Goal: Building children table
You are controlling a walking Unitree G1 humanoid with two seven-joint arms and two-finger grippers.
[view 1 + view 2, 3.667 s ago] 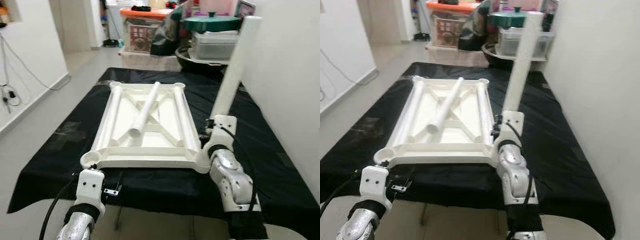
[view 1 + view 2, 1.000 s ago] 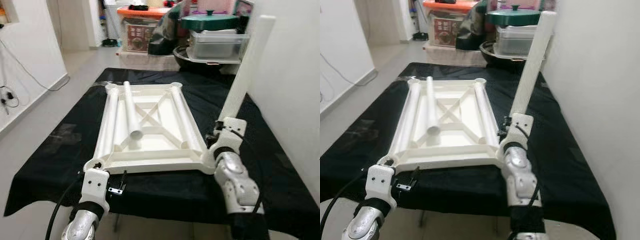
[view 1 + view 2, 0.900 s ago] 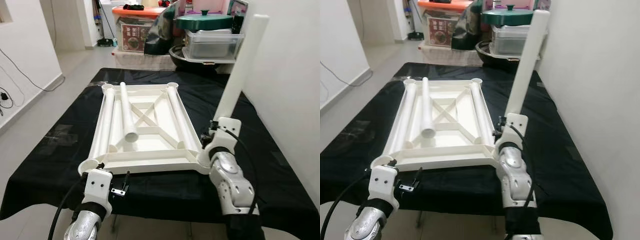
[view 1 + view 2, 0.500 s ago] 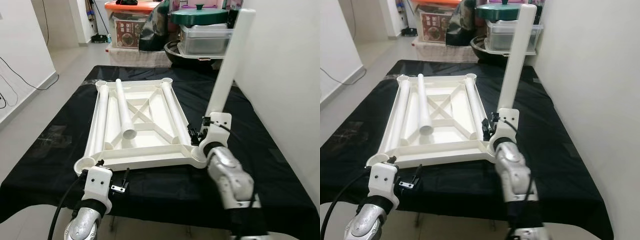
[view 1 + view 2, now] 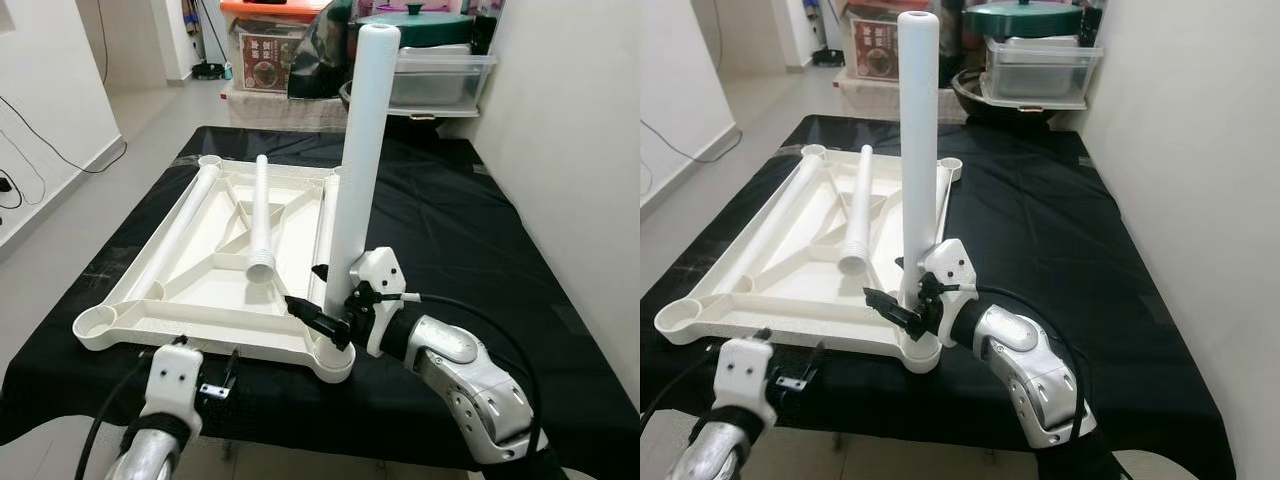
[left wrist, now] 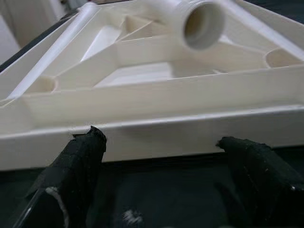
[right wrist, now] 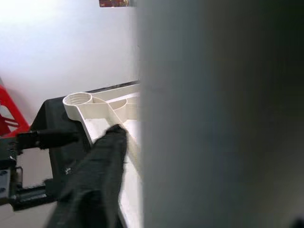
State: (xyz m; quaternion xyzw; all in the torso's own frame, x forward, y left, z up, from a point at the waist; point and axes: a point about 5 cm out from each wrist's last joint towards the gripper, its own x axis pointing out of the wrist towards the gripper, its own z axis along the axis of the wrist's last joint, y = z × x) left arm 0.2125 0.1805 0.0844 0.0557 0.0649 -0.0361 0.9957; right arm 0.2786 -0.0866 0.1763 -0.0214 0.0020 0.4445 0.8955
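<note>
With our right end effector (image 5: 335, 318) gripping the upright table leg (image 5: 361, 150) over the upturned tabletop's (image 5: 190, 300) near-right socket at the desk's front edge, our open left end effector (image 6: 161, 142) idle, any tilt could jam it

Tabletop (image 5: 190, 300) lies on cloth (image 5: 460, 230) w/ loose leg (image 5: 262, 215) in it.

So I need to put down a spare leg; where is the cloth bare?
Bare black cloth lies between the upturned white plastic tabletop and the right wall. The far end, by the clear storage bins, is bare too, unlike the near corner where the right gripper holds the upright white leg.
</note>
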